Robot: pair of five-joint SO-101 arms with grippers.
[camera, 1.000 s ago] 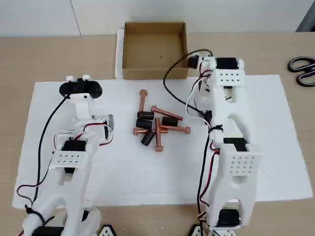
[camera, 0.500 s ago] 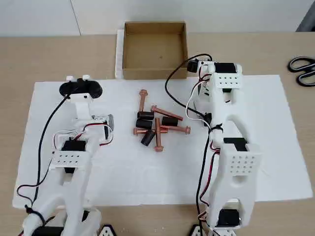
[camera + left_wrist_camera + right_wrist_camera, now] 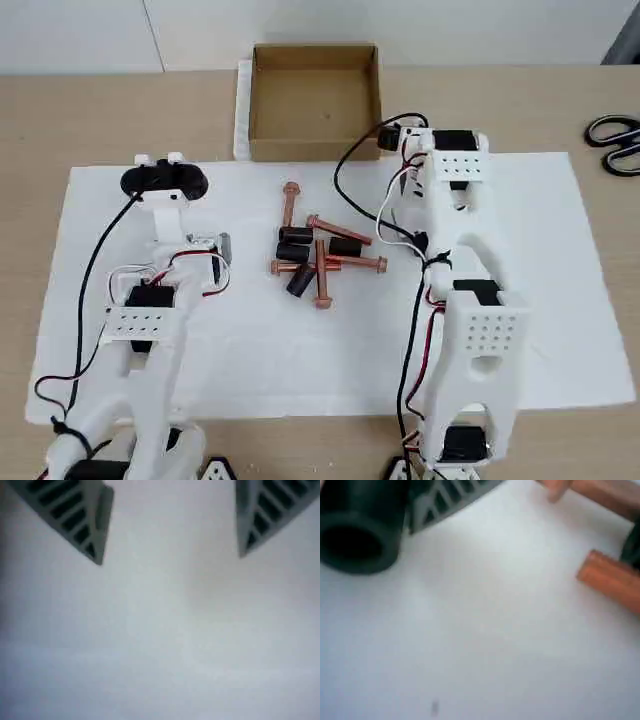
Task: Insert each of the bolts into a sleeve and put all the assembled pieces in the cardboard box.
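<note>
Several copper bolts (image 3: 338, 229) and black sleeves (image 3: 295, 236) lie in a loose pile mid-sheet. The cardboard box (image 3: 261, 100) stands open at the back. My right arm (image 3: 456, 166) is to the right of the pile. Its gripper (image 3: 395, 515) is shut on a black sleeve (image 3: 357, 527), whose bore faces the camera, beside one grey finger (image 3: 450, 500). Just beyond it lie two bolt ends (image 3: 612, 580). My left gripper (image 3: 170, 555) hangs open over bare white sheet, left of the pile, under the left arm's wrist (image 3: 165, 182).
A white sheet (image 3: 560, 260) covers the work area on the wooden table. Black scissors (image 3: 615, 140) lie at the far right edge. A white strip (image 3: 241, 110) leans against the box's left wall. Cables loop beside both arms.
The right arm's wrist has moved slightly toward the front of the table. The left arm and the pile have not moved.
</note>
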